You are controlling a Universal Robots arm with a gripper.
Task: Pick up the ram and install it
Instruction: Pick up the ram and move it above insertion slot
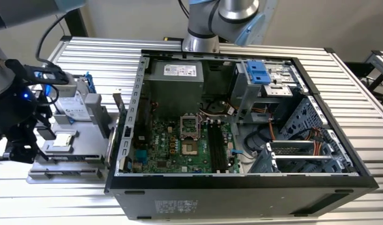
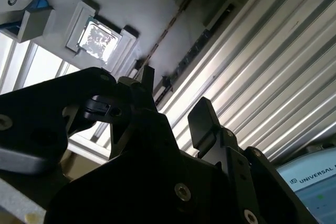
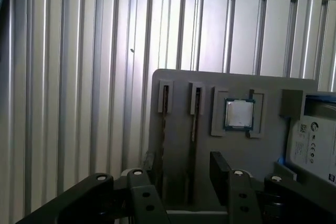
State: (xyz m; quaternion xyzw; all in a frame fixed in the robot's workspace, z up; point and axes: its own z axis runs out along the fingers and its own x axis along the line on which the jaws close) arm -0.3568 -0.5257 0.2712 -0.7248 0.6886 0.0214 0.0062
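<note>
Fingers [image 3: 220,171] of the gripper [image 3: 177,174] stand apart in both wrist views with nothing between them: the gripper is open and carries nothing. It hovers close over a gray holder [image 3: 236,83] that lies on the slatted metal table [image 3: 79,77]. Just past the fingertips the holder has two narrow slots, and in each a thin dark strip stands on its edge. These look to be the ram [image 3: 196,113]. It is not yet picked up, and which of the two sticks the gripper aims at one cannot tell. Beside the slots a square processor chip [image 3: 239,114] sits in its own pocket, and after it a hard drive [image 3: 314,142] with a white label.

In the exterior view the holder is at about nine o'clock from the open computer case [image 1: 241,187]. It is well apart from the long black memory slots [image 1: 217,145] on the motherboard [image 1: 163,140], which lie toward six o'clock of the case floor.

The risk, as it seems, comes from the thinness of the ram. If the fingers close off centre, one may press on the slot wall or on the neighbour stick, and the ram may tilt, jam in the holder or slip. A crooked grasp would also give poor alignment at the black slots.
</note>
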